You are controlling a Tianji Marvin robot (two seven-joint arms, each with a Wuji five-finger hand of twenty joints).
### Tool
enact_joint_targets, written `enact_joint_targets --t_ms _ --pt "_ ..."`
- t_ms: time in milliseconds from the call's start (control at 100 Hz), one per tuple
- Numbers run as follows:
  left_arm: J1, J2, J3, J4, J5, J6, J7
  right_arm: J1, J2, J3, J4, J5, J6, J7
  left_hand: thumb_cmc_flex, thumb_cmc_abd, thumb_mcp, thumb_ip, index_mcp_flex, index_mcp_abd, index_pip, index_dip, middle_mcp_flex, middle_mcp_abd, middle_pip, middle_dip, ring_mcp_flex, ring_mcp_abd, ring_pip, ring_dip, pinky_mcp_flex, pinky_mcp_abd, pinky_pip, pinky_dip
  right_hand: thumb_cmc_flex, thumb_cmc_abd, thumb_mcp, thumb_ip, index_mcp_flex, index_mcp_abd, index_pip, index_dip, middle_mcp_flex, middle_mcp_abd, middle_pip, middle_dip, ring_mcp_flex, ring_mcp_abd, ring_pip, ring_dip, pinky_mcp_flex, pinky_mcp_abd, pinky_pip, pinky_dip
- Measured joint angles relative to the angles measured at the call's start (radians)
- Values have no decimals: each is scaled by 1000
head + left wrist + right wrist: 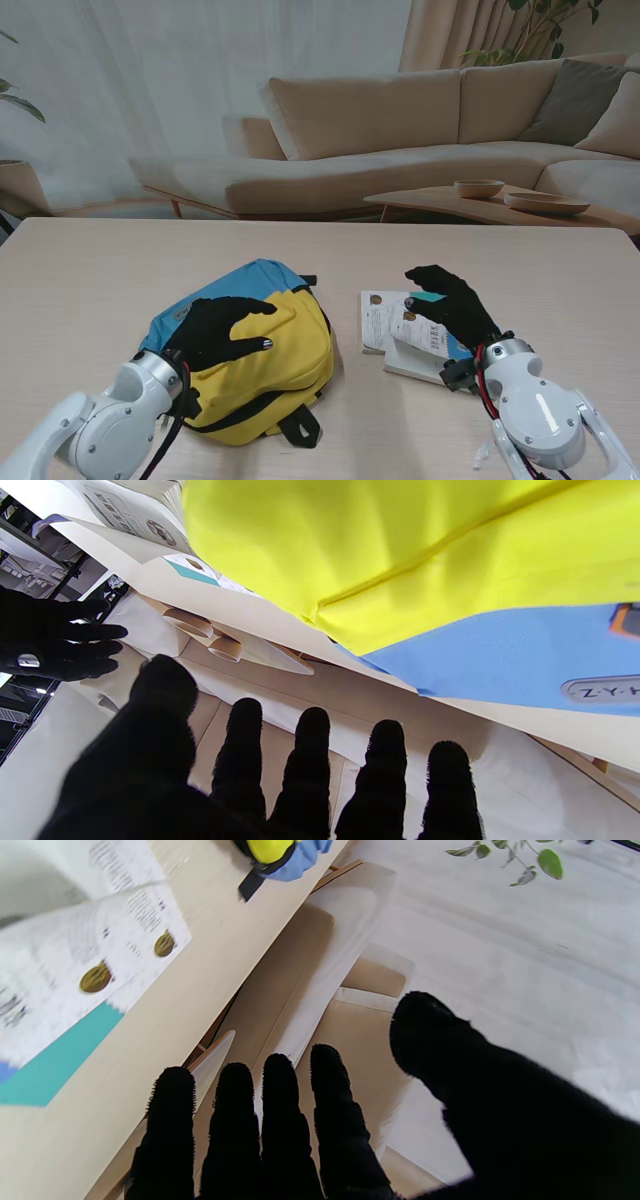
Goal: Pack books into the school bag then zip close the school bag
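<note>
- Nearest me, the left hand [215, 333] hovered spread over the school bag [262, 345], holding nothing.
- Right hand [452, 306], fingers apart, hung directly above the books [400, 330], right of the bag on the table [90, 280].

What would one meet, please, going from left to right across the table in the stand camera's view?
Left hand, above the school bag → school bag → books → right hand, above the books. Both hands are open and hold nothing.
</note>
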Motion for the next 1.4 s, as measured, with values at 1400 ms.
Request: enact_joint_targets --t_ms 1400 --pt "-139 -1 99 87 -31 67 -16 247 134 15 510 -659 -174 306 0 49 -43 0 0 -11 -2 -19 -8 0 -13 -11 -12 -1 -27 -10 29 -2 -157 23 11 -116 -48 27 -296 -216 -208 41 -154 -170 -441 -179 -194 -126 -218 -117 -95 -60 -190 -133"
